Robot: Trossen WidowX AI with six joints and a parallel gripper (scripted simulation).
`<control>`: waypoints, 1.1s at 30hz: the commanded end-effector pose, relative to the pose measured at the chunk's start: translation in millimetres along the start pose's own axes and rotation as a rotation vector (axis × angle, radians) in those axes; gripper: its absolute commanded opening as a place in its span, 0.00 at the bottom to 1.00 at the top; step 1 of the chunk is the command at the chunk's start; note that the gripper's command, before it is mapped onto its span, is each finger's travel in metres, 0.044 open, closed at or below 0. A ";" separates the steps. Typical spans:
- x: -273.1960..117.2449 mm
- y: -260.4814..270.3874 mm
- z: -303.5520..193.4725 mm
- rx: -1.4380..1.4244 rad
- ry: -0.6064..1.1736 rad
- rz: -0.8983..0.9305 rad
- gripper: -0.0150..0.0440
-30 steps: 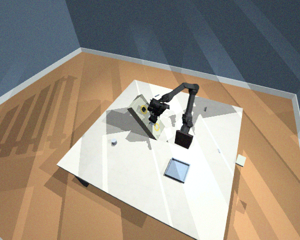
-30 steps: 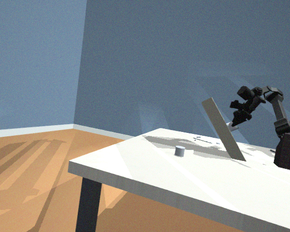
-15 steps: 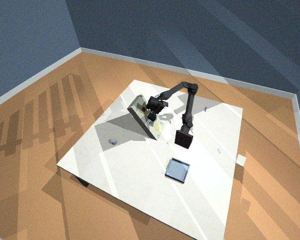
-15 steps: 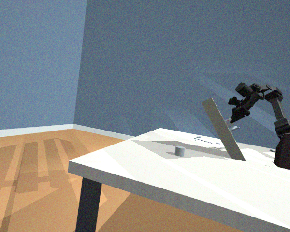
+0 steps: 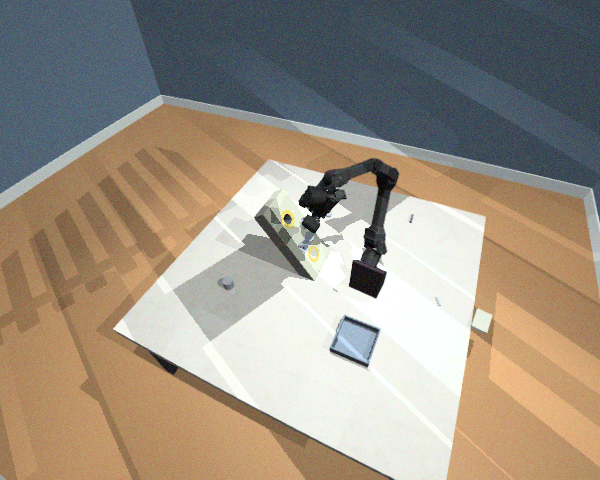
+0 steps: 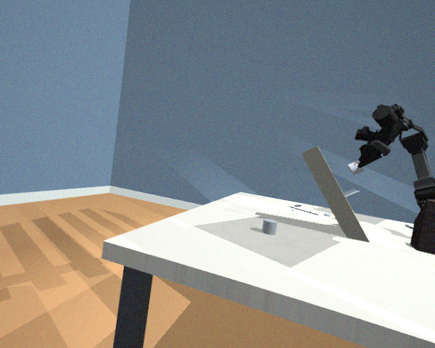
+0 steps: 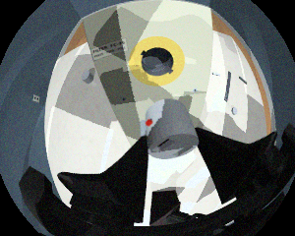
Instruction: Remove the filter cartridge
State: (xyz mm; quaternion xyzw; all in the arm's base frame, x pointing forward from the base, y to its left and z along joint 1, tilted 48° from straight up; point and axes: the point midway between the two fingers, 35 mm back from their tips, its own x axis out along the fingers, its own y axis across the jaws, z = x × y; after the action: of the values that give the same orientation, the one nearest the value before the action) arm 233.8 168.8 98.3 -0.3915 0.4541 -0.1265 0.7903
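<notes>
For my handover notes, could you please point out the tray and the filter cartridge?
Tray [image 5: 355, 339]: top view, on its floor.
Filter cartridge [image 5: 306, 240] [image 6: 354, 167] [image 7: 171, 124]: top, exterior and wrist views, on its side.

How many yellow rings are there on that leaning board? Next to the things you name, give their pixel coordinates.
2. One yellow ring [image 5: 282, 215] [image 7: 179, 61] circles the dark hole in the panel [image 5: 279, 200] [image 6: 334, 193] [image 7: 197, 29]; the other yellow ring [image 5: 309, 255] is near the panel's opposite end. The arm could hide more.

Yellow ring — pale cream-green panel — grey cartridge, red-dotted.
</notes>
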 end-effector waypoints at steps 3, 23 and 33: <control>-12.4 6.6 2.5 0.009 -0.006 0.003 0.25; -3.8 89.7 -5.9 -0.055 0.009 0.033 0.25; -33.6 164.9 -50.2 -0.467 0.037 0.280 0.25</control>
State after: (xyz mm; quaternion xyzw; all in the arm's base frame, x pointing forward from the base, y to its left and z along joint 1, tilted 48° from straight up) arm 165.5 260.6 -5.0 -0.4739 0.5250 0.0361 0.7061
